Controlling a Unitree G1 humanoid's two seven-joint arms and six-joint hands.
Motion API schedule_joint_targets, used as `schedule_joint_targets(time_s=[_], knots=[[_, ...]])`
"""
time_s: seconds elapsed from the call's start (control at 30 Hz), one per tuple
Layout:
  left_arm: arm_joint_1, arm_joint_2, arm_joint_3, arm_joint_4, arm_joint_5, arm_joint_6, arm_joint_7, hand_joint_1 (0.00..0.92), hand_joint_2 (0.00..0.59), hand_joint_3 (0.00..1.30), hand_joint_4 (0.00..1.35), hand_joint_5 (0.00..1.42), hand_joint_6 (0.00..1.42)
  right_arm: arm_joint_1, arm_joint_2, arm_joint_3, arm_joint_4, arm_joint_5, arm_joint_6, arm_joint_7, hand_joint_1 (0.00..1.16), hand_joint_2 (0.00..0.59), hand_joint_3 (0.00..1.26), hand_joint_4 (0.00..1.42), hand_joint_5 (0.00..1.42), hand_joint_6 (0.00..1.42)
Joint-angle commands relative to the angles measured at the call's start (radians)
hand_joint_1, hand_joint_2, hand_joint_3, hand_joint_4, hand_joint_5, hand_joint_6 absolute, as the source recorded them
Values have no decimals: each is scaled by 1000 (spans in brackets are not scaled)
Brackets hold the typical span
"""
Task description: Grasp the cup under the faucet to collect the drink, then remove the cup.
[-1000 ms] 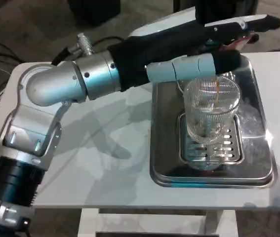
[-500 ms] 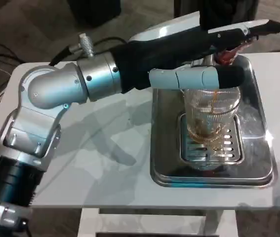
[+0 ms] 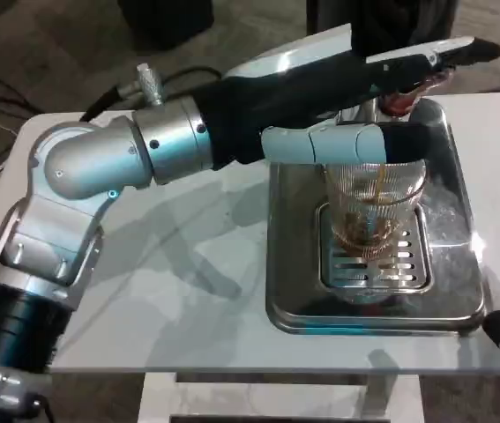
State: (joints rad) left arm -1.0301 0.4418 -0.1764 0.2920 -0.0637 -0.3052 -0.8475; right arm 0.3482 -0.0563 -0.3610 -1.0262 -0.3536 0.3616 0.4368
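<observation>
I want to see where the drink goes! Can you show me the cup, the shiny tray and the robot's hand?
cup [image 3: 375,207]: head view, on its ribbed glass wall.
shiny tray [image 3: 292,264]: head view, on its bare left side.
left hand [image 3: 355,97]: head view, on the hand's middle, above the cup.

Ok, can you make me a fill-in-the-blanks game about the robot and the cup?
1. The left hand reaches over the ribbed glass cup, which stands on a metal ____.
2. The liquid streaming into the cup is ____ in colour.
3. The tray sits on a ____ table.

Missing words: tray; brown; white
</observation>
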Motion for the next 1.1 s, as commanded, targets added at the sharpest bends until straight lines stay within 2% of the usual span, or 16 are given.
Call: schedule_joint_targets(time_s=[0.03, 0.17, 0.3, 0.7, 0.87, 1.1], knots=[[58, 32, -30, 9, 47, 22, -32, 0, 52, 57, 0, 9, 24, 8, -18, 54, 27, -26, -16, -72, 652, 216, 0, 0, 0, 200], [58, 38, -31, 2, 45, 25, -35, 0, 52, 57, 0, 11, 24, -20, -30, 127, 68, -65, -19, -136, 689, 218, 0, 0, 0, 197], [60, 44, -30, -7, 44, 30, -36, 0, 54, 52, 0, 16, 24, -53, -35, 174, 101, -90, -8, -180, 718, 213, 0, 0, 0, 197], [66, 56, -26, -33, 43, 35, -35, 0, 62, 40, 0, 10, 24, -130, -34, 246, 171, -117, 14, -259, 798, 209, 0, 0, 0, 197], [64, 70, -27, -42, 46, 30, -41, 0, 127, 35, 0, 9, 24, -173, -31, 274, 198, -121, 32, -272, 830, 200, 0, 0, 0, 197], [67, 90, -28, -57, 44, 31, -46, 0, 133, 24, 0, 20, 35, -211, -27, 304, 226, -117, 52, -285, 837, 194, 0, 0, 0, 197]])
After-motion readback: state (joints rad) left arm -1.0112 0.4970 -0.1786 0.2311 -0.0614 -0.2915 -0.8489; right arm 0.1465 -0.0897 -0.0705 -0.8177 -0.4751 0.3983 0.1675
